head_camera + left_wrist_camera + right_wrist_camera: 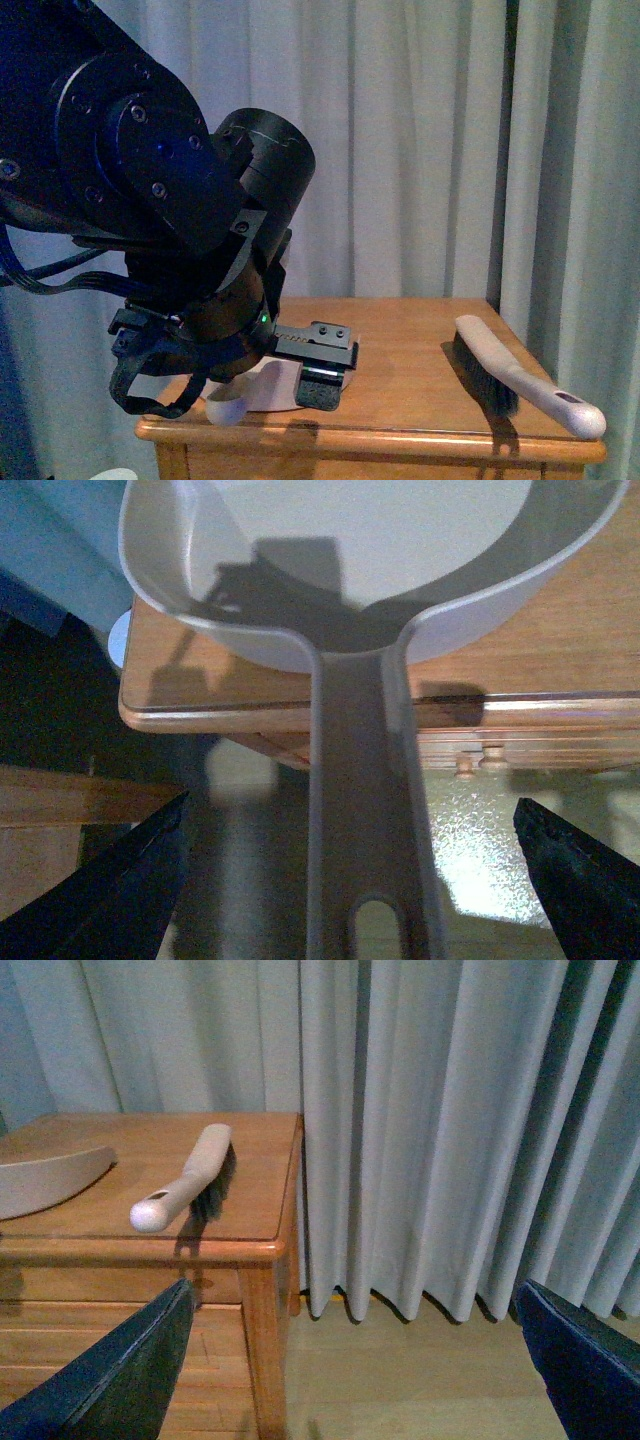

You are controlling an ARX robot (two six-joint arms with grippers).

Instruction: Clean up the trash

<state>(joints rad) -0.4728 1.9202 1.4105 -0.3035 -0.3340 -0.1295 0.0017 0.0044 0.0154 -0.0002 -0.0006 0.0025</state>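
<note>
Your left gripper (350,805) sat at the near edge of the wooden side table (400,340), lined up along the long handle (360,780) of the pale beige plastic dustpan (380,540). That handle overhung the edge, which I'd judge was what made it easy to reach. The jaws stood wide apart on either side of it, clear of the plastic and gripping nothing.

Your right gripper (352,1290) was just as spread and empty, off beside the grey curtain (450,1130). It faced the cream-handled, dark-bristled hand brush (520,380), which lay near the table's right side.

No white paper wad showed in any view.
</note>
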